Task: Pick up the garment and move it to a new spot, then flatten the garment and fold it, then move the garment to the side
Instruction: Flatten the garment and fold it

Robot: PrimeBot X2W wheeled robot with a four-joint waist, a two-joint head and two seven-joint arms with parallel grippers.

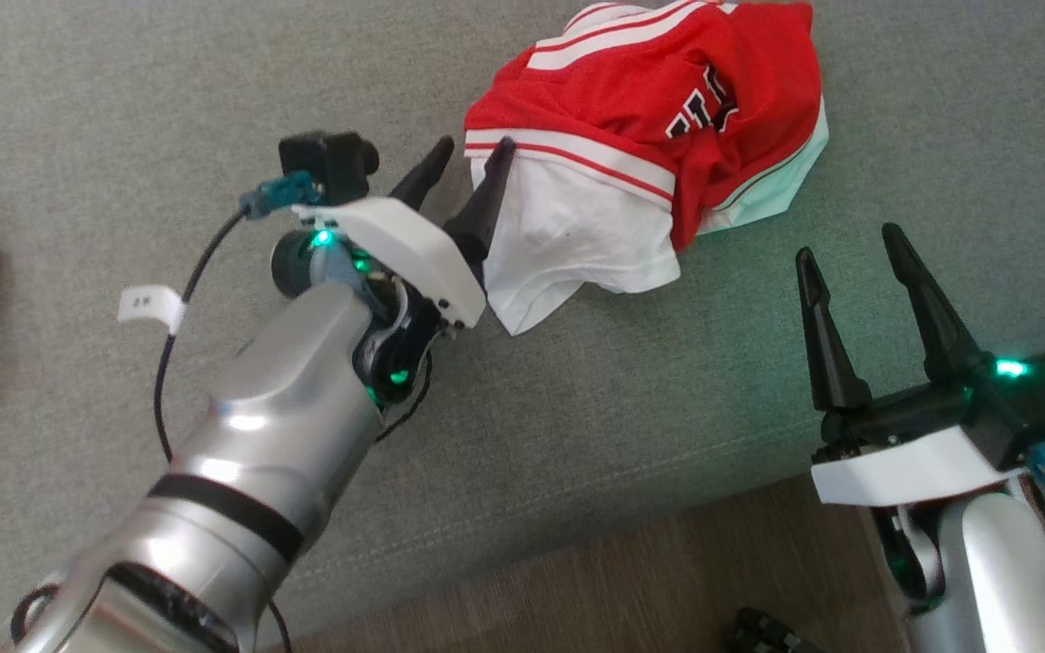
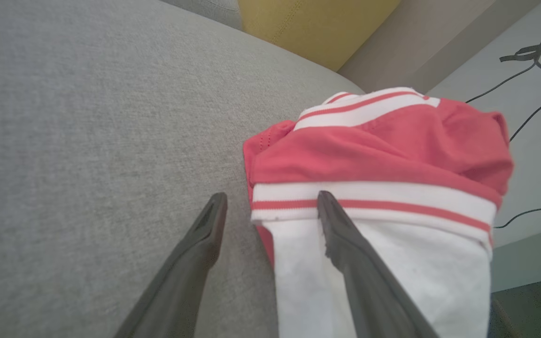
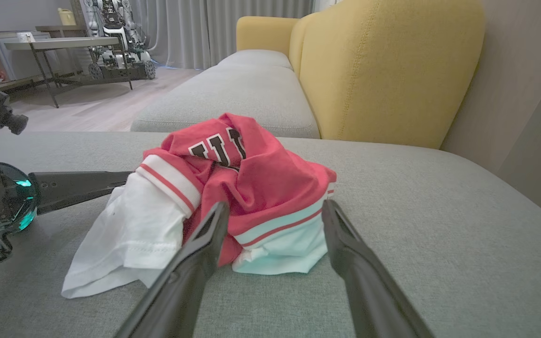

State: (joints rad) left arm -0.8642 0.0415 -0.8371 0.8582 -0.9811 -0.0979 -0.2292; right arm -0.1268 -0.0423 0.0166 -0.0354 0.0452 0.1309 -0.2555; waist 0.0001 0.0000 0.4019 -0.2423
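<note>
i judged the crumpled jersey (image 1: pixel 631 100) soft, light and slippery, best pinched at its striped hem. left gripper (image 1: pixel 475 145) stood wide and empty at that hem; right gripper (image 1: pixel 847 243) wide and empty near the jersey.

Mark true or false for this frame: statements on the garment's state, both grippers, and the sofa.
1. The garment lies bunched up on the grey sofa cushion. True.
2. The left gripper is shut on the garment. False: its jaws stand open at the garment's edge, one finger over the white fabric and the other over the cushion beside it.
3. The right gripper is open and apart from the garment. True.
4. The garment is already folded flat. False: it is a rumpled heap, not yet flattened.
5. The backrest behind the cushion is yellow. True.
</note>
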